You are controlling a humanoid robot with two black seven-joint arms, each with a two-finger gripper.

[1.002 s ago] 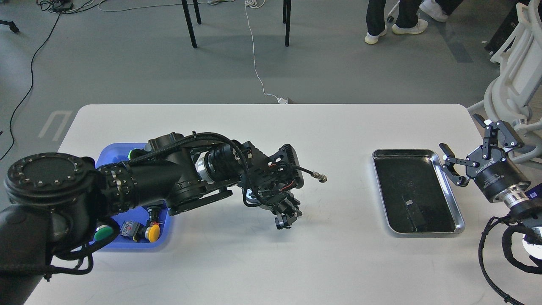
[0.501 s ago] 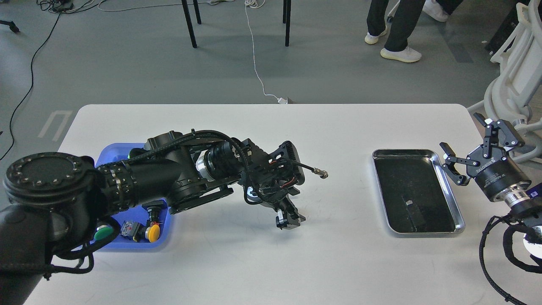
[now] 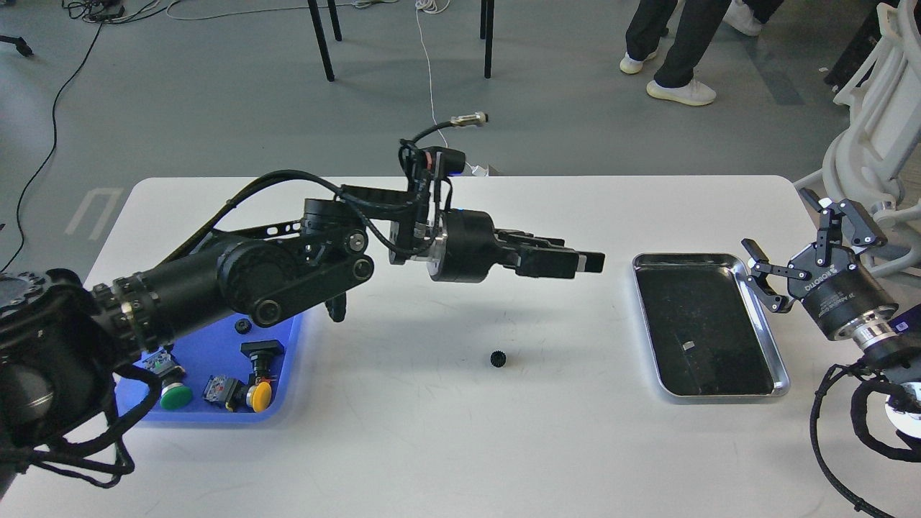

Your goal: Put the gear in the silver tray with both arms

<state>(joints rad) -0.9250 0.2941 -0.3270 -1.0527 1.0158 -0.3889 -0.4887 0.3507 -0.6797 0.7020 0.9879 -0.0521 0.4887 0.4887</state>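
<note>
A small black gear (image 3: 496, 357) lies on the white table, in the open between the blue tray and the silver tray (image 3: 780, 360). The silver tray sits at the right with a dark floor holding nothing but a small reflection. My left gripper (image 3: 586, 263) is raised above the table, pointing right toward the silver tray, up and to the right of the gear and holding nothing. Its fingers overlap from this angle. My right gripper (image 3: 791, 232) is open and empty, just beyond the silver tray's far right corner.
A blue plastic tray (image 3: 291, 367) at the left holds green and yellow push buttons and another small black gear (image 3: 243, 326). A cable with a metal plug (image 3: 471, 118) sticks up from my left wrist. A white frame stands off the table's right edge.
My left arm has lifted off the table and swung up, its gripper now pointing right. The gear lies on the table where the gripper was. The right arm barely moved.
</note>
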